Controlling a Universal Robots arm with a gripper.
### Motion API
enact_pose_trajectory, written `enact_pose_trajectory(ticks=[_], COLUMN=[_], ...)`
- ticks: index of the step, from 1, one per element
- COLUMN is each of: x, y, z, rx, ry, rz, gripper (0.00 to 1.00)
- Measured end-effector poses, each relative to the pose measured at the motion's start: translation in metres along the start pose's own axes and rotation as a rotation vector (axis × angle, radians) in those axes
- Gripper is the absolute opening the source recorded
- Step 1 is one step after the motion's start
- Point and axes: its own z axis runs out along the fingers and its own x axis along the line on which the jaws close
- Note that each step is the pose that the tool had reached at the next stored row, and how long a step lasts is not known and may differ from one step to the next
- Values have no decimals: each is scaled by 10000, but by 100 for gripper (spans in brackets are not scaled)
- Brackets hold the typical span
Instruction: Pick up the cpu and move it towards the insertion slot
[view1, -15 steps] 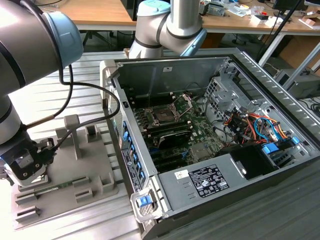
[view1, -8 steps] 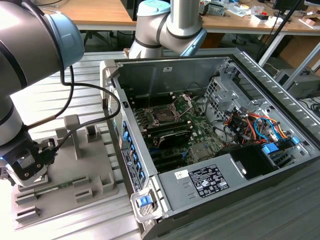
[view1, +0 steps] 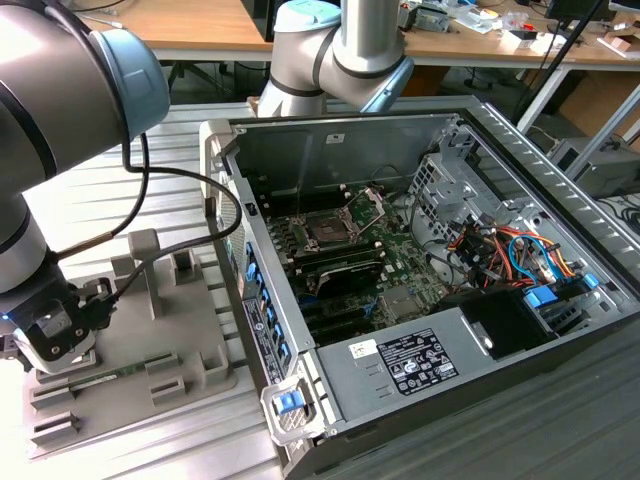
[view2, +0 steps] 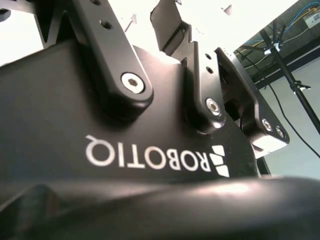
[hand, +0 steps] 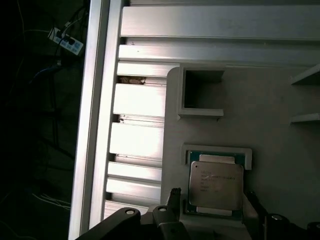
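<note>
Under end effector (hand: 211, 198), cpu (hand: 216, 185) flat, face-up

The case wall (view1: 250, 275) stands between the fixture plate (view1: 200, 335) and the insertion slot (view1: 325, 228); room above the slot is free.

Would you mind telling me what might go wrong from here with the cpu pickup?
1. The pincer straddles the cpu off-centre; closing might skew it against the fixture rim.
2. The insertion slot sits deep inside the case, beside its raised retaining plate; a low approach could clip either.
3. The wrist cable loops near the fixture posts and might snag.
</note>
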Motion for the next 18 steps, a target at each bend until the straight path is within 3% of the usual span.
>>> enact_pose_trajectory(ticks=[9, 12, 18], x=[-6, -41, -42], y=[6, 107, 108], z=[28, 126, 154], rx=[1, 17, 17], ry=[0, 9, 11], rz=[0, -196, -235], gripper=[60, 60, 60])
